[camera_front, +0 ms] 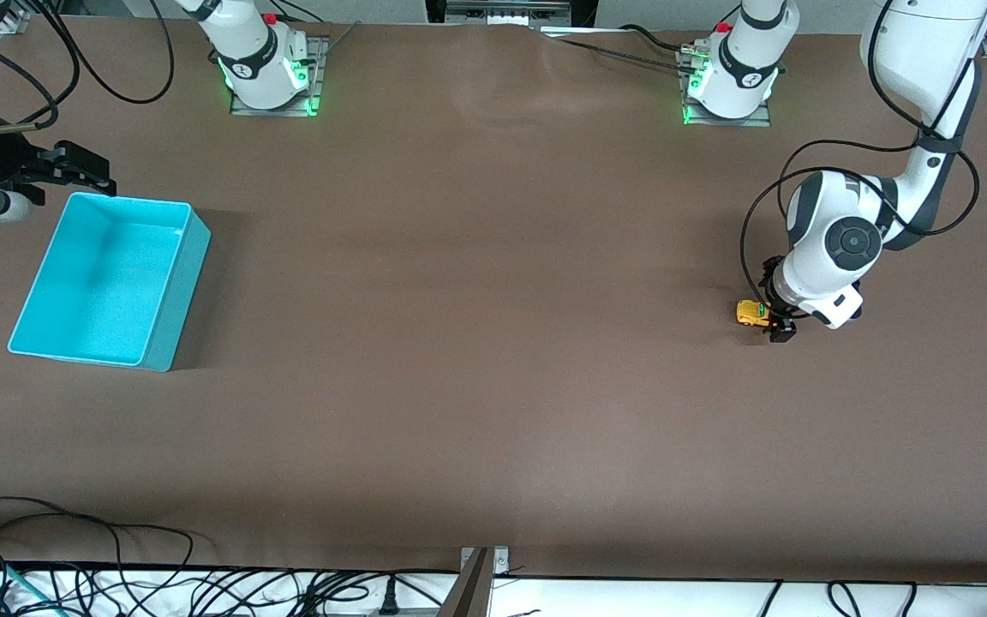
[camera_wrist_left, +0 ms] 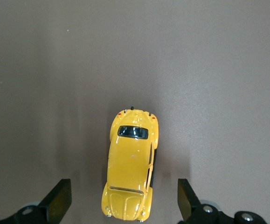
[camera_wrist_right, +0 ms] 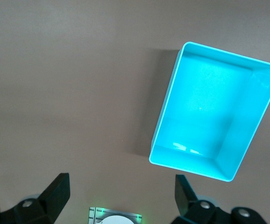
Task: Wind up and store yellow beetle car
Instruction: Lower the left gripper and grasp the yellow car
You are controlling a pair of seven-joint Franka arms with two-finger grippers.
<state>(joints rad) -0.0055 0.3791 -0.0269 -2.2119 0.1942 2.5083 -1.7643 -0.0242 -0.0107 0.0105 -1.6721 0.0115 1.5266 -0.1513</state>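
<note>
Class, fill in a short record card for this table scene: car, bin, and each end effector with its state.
car: yellow beetle car on the table, between the open fingers
bin: turquoise bin, empty, toward the right arm's end
left end effector: open, low over the car
right end effector: open, waiting beside the bin

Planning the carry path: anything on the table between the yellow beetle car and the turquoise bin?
Nothing: in the front view only bare brown table runs between the small yellow toy beetle car and the open turquoise plastic bin.

Bare table (camera_front: 493, 343) around yellow beetle car (camera_wrist_left: 130, 165)
</note>
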